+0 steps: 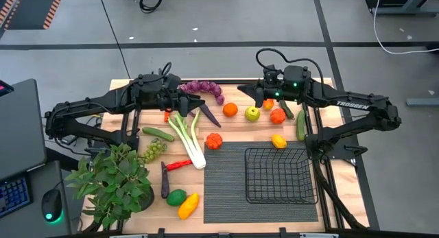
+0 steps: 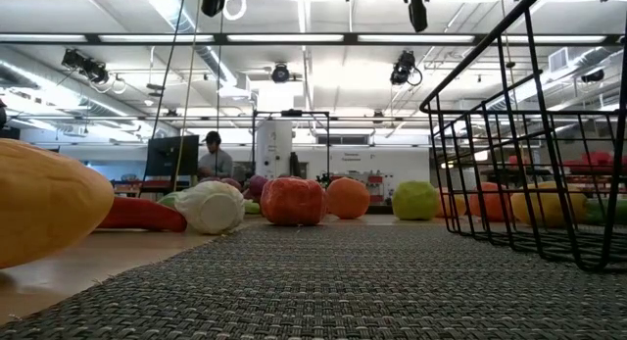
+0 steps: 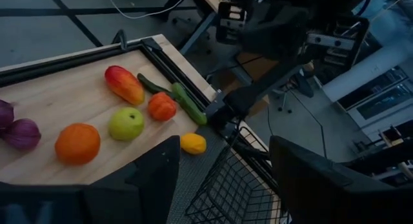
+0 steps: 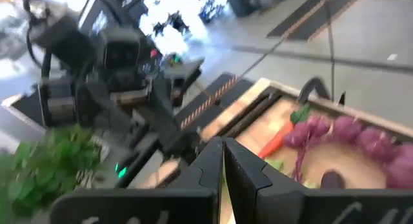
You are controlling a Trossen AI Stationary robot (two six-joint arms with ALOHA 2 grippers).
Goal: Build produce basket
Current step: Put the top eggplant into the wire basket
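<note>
My left gripper (image 1: 199, 106) hangs above the far side of the tabletop (image 1: 230, 132), its 2 fingers (image 3: 155, 179) spread apart with nothing between them. My right gripper (image 1: 248, 92) hangs opposite it, also at the far side, its 2 fingers pressed together and empty.

Counting what lies around them: 1 string of purple onions (image 1: 206, 88) sits just behind my left gripper, and 1 leek (image 1: 189, 138) stretches from below it toward the near side. Between my 2 grippers lie 1 orange (image 1: 230, 109) and 1 green apple (image 1: 252, 114). Under my right arm I see 1 red-orange tomato (image 1: 277, 116) and 2 long green vegetables (image 1: 300, 125), and nearer than those 1 small yellow fruit (image 1: 278, 140). 1 ribbed orange-red piece (image 1: 215, 140) rests at the far edge of the dark mat (image 1: 223, 180).

The basket (image 1: 280, 175), 1 black wire one, stands on that mat well to the near side of my right gripper, and I see nothing inside it.

On the near side of my left gripper I count 1 cucumber (image 1: 158, 134), 1 pale green grape bunch (image 1: 153, 150), 1 red chili (image 1: 180, 164), 1 eggplant (image 1: 164, 182), 1 avocado (image 1: 176, 197) and 1 yellow pepper (image 1: 188, 206). 1 potted plant (image 1: 113, 182) fills the near corner on my left side.
</note>
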